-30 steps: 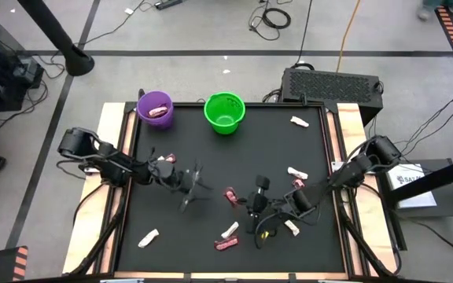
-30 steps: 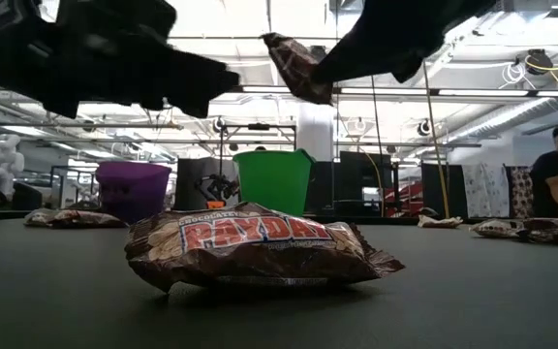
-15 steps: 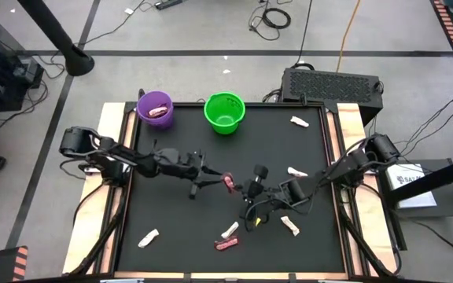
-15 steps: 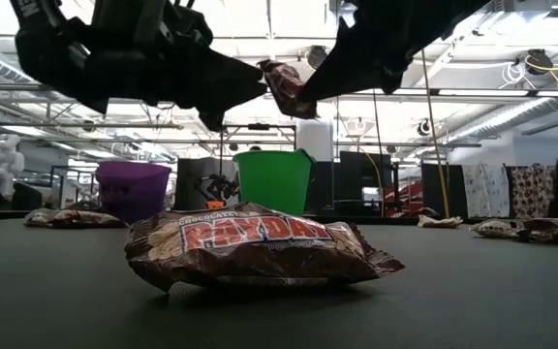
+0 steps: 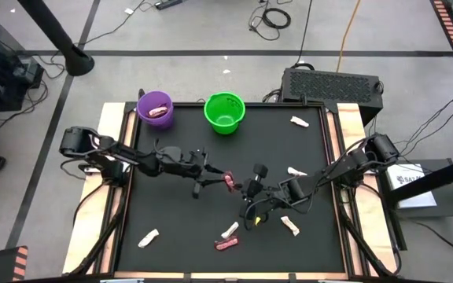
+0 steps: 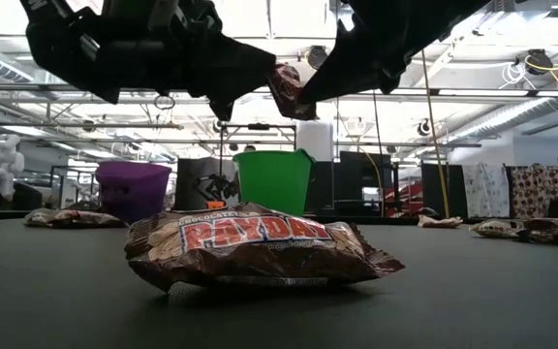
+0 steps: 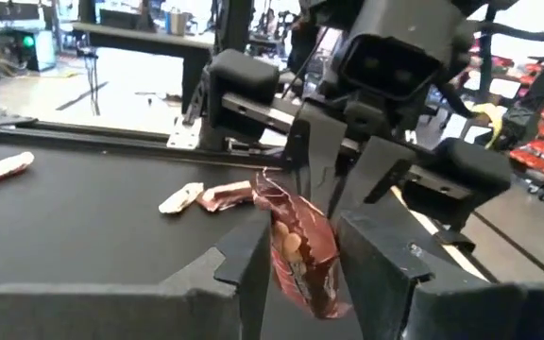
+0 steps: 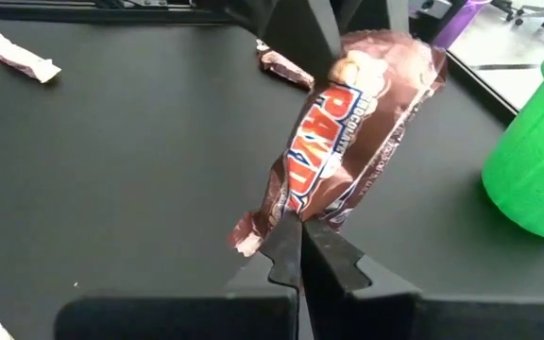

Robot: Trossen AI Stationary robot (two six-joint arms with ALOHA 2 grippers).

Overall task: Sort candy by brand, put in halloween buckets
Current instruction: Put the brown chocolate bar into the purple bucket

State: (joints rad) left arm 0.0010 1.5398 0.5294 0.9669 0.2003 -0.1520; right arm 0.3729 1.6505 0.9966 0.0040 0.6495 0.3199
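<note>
Black surface (image 5: 171, 228) with purple bucket (image 5: 155, 109) and green bucket (image 5: 224, 112) along far edge. Mid-surface, raised: right claw (image 5: 244, 187) clamped shut on pink-red bar (image 5: 229, 181); left claw (image 5: 217, 176) part-open, fingers (image 7: 253, 260) straddling same bar. Other bars scattered, one (image 6: 250, 244) at near edge.

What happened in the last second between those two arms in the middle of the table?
The left pincer slid toward the table's middle, and its fingers now stand either side of the pink-red wrapped candy bar, which the right pincer already held in the air, carried that way and keeps pinched by one end. The purple plastic bucket, bright green plastic bucket and scattered candies stayed put.
</note>
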